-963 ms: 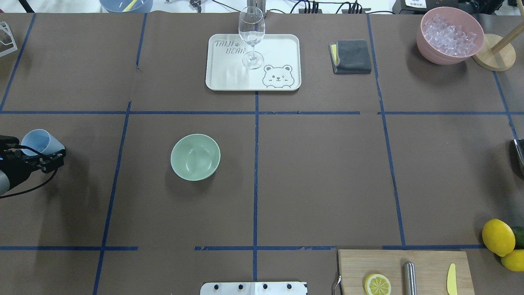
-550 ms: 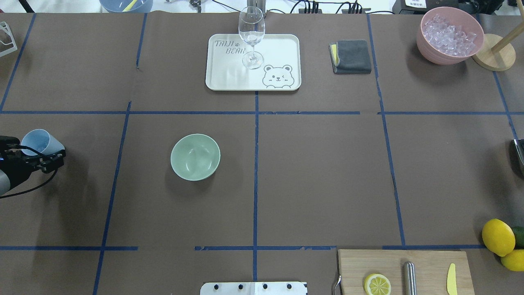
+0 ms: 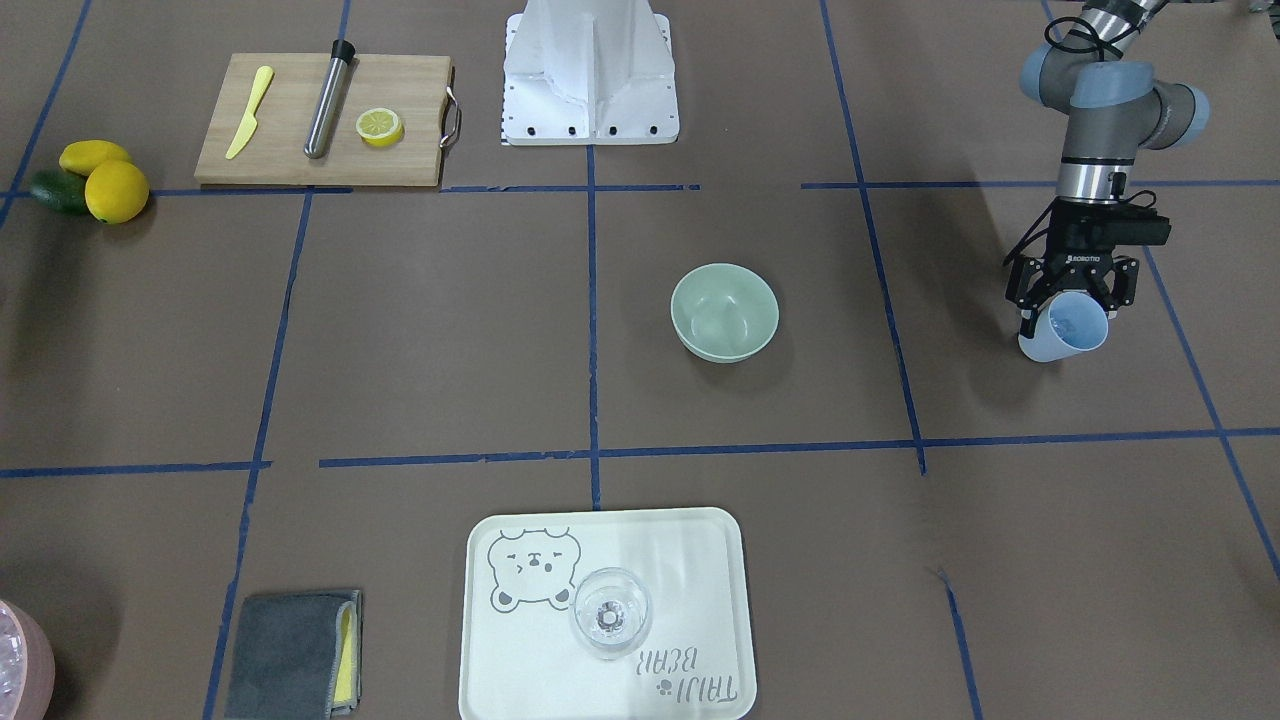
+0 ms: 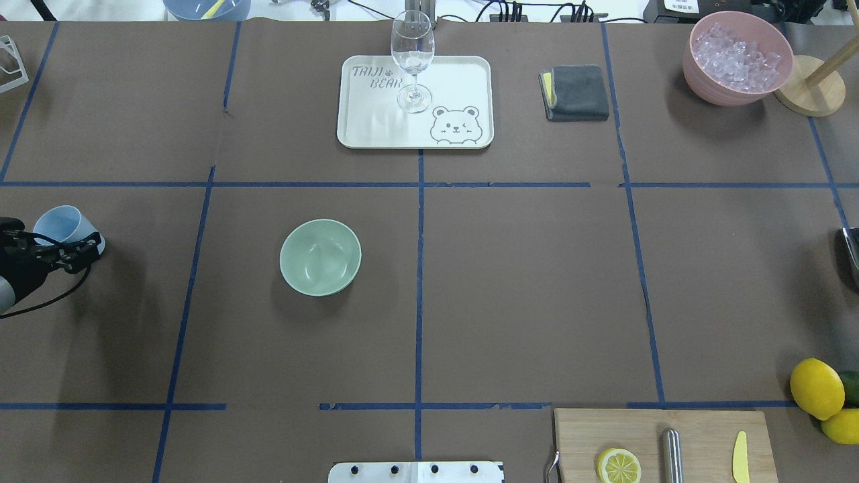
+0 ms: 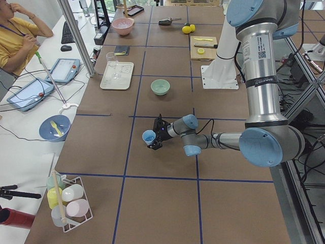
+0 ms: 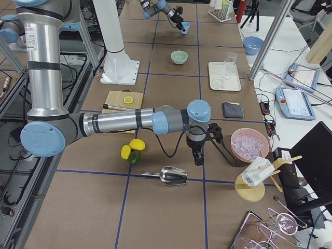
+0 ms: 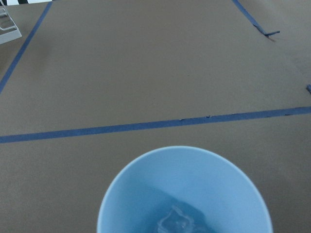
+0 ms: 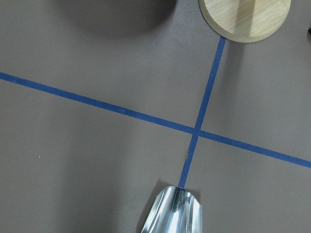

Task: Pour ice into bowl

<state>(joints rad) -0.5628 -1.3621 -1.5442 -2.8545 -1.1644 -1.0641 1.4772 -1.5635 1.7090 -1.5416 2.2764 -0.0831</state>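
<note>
The pale green bowl (image 4: 320,257) stands empty left of the table's middle; it also shows in the front view (image 3: 724,310). My left gripper (image 4: 70,241) is open around a light blue cup (image 4: 60,223) at the far left edge, well apart from the bowl. In the front view the cup (image 3: 1072,330) stands about upright between the open fingers, mouth up. The left wrist view shows clear ice (image 7: 177,222) at the bottom of the cup (image 7: 184,184). My right gripper (image 6: 198,158) shows only in the exterior right view, and it is open.
A pink bowl of ice (image 4: 737,57) stands far right, by a wooden stand (image 4: 809,94). A metal scoop (image 8: 175,213) lies on the table near the right gripper. A tray (image 4: 456,80) with a wine glass (image 4: 412,60), a grey cloth (image 4: 577,92), a cutting board (image 4: 698,429) and lemons (image 4: 816,388) line the edges.
My left gripper has moved a little away from the robot and to the left with the cup between its open fingers. The bowl has not moved.
</note>
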